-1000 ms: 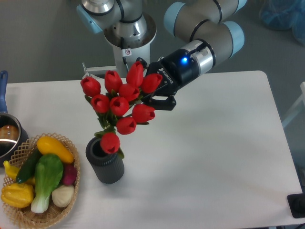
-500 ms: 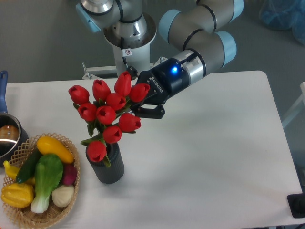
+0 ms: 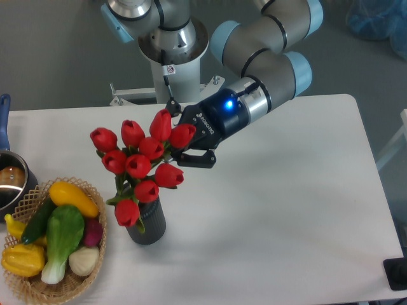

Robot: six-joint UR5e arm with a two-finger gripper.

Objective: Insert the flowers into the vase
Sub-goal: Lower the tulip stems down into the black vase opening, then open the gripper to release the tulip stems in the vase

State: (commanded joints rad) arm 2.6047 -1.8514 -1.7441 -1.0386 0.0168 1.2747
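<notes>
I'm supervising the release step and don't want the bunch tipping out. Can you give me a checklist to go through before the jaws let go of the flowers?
1. Stems inside the vase mouth: cannot tell, the buds hide it.
2. Flowers seated to full depth: cannot tell, buds and leaves hide the mouth.
3. Vase upright on the table: ok.
4. Bunch balanced: not ok, it leans left, with one bud hanging over the vase's left rim.
5. Grip state of the gripper: ok, the jaws still hold the bunch.
6. Neighbours: ok, the wicker basket sits apart, left of the vase.
</notes>
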